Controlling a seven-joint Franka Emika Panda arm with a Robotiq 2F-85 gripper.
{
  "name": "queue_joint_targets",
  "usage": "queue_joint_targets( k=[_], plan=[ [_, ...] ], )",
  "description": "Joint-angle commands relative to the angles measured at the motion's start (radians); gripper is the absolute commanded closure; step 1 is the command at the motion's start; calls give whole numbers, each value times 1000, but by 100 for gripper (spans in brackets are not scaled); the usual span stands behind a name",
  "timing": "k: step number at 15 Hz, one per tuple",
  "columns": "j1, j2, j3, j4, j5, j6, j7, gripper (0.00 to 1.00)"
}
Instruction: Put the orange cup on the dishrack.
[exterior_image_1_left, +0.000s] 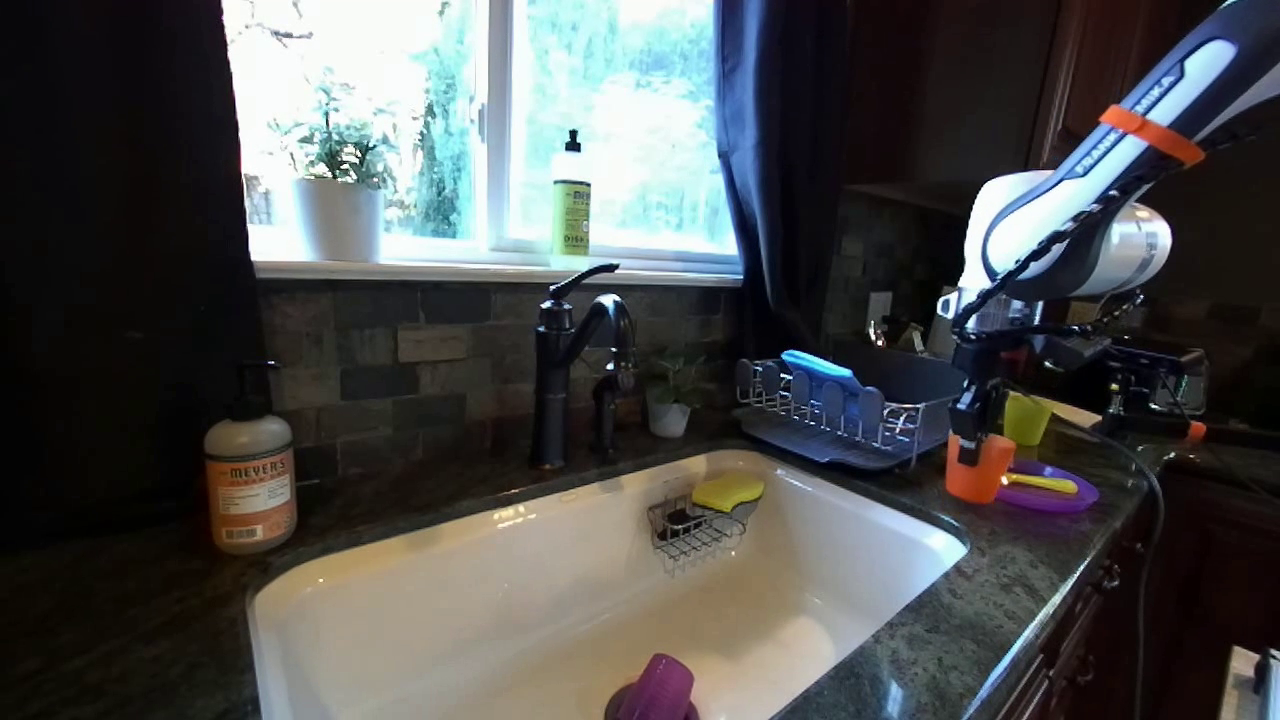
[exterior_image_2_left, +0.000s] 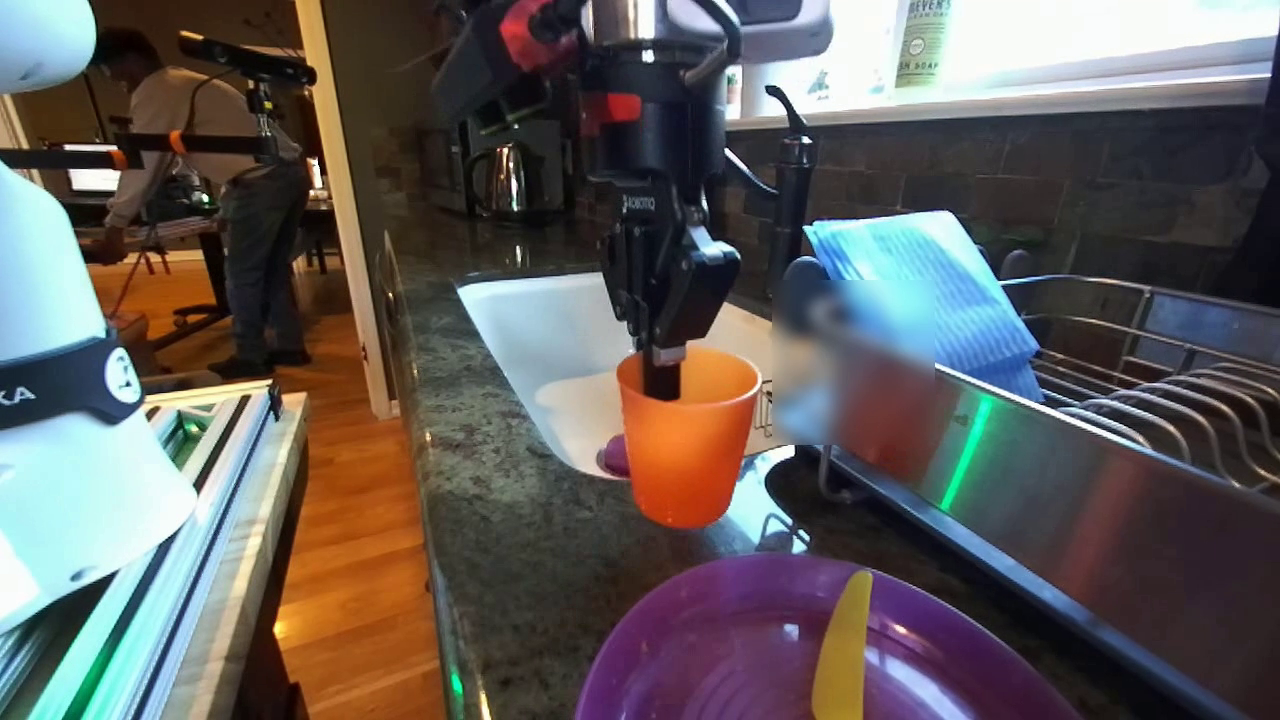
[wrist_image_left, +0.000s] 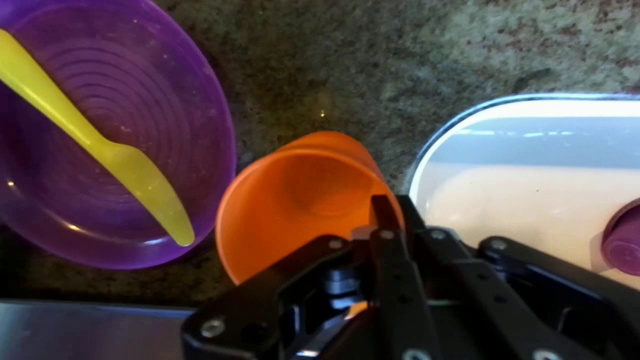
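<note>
- The gripper (wrist_image_left: 395, 202) pinches the rim of the orange cup (exterior_image_2_left: 695, 460), one finger inside it, the other outside.
- This cup is upright over the counter (exterior_image_1_left: 900, 640), just outside the rack (exterior_image_1_left: 834, 402); whether its base touches the stone, I cannot tell.
- In the wrist view the plate (wrist_image_left: 165, 90) is just beside the orange cup; a yellow knife (wrist_image_left: 140, 180) lies across it, blade tip toward the cup.
- On the opposite side is the sink (exterior_image_1_left: 450, 590), a rounded corner near the orange cup. A purple cup (exterior_image_1_left: 660, 688) lies tilted inside; a sponge (exterior_image_1_left: 728, 490) is at the sink wall.
- The rack's steel side (exterior_image_2_left: 1100, 540) stands between the orange cup and the wires (exterior_image_2_left: 1125, 433).
- Gray tabs (exterior_image_1_left: 870, 410) rise along the rack's sink-facing side, and a blue cloth (exterior_image_2_left: 920, 290) leans up at that end.
- A yellow-green cup (exterior_image_1_left: 1026, 418) is behind the plate in an exterior view.
- A cable (exterior_image_1_left: 1157, 540) hangs near the counter's front edge.
- Away from the rack, counter surface stretches along that edge, past the sink's end.
</note>
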Motion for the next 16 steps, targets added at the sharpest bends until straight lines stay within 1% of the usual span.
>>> queue_joint_targets(
  k=[1,2,3,4,6,7,8,11,12,13,14,16],
  plan=[
    [-53,-205,1,-31,-58,-42,-5,99],
    [-64,-239,2,-10,-67,-39,-8,99],
    [-88,-314,1,-55,-87,1,-5,99],
    [-84,-346,-18,-32,-66,-2,-38,99],
    [-46,-352,-94,54,16,-40,-133,99],
    [-20,-342,-141,104,60,-63,-178,99],
    [28,-314,-203,165,131,-86,-233,99],
    [141,-254,-338,337,337,-206,-342,99],
    [177,-238,-374,374,403,-248,-391,99],
    [80,-301,-291,278,316,-179,-336,95],
    [108,-282,-319,319,361,-211,-367,95],
    [133,-249,-336,357,392,-223,-381,95]
  ],
)
